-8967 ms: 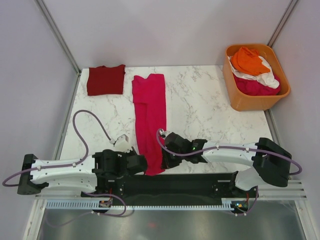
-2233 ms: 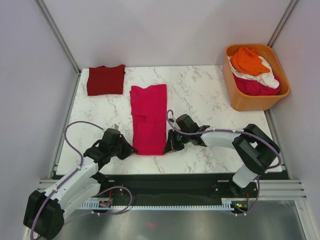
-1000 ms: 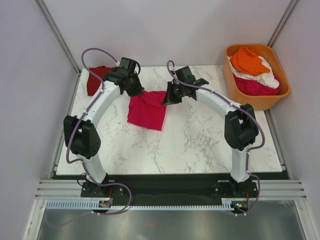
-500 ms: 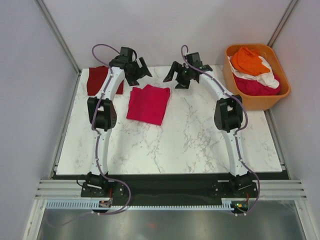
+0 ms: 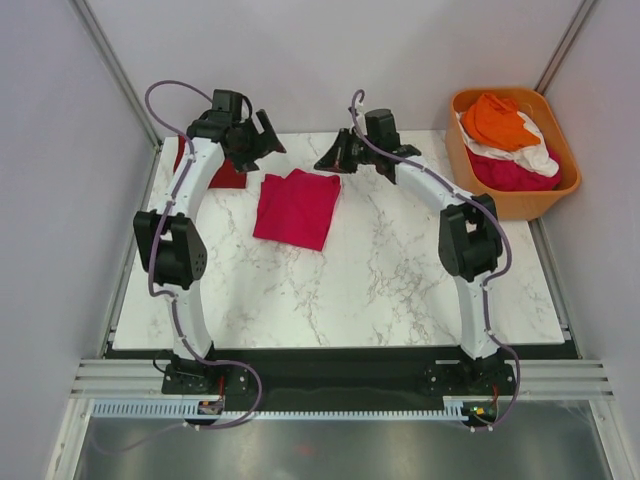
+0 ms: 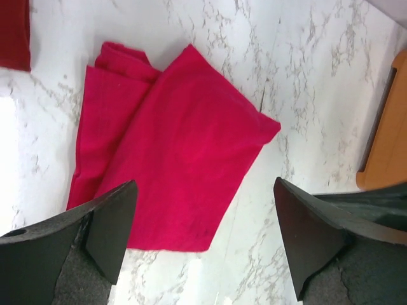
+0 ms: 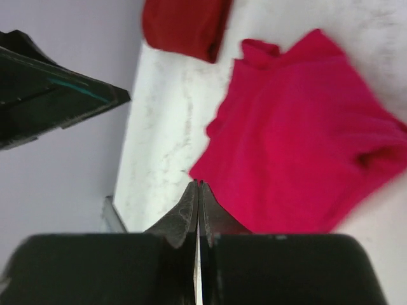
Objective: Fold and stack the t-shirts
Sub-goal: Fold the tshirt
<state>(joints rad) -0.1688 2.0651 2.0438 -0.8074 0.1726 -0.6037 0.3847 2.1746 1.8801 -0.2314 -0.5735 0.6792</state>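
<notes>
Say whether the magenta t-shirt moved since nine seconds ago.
Yes. The magenta t-shirt no longer reaches the near edge of the table; it lies folded short at the far end, beside the maroon t-shirt.

You've got one folded shirt (image 5: 296,208) lying on the table (image 5: 400,280), upper centre of the frame, a touch left of middle. Up and to its left, in the table's far-left corner, sits the other folded shirt (image 5: 228,176) — partly hidden behind your left arm (image 5: 193,178). Upper right — the tub (image 5: 478,205), at the far-right corner, with a heap of shirts (image 5: 505,140) piled inside it, well apart from the two folded ones.
</notes>
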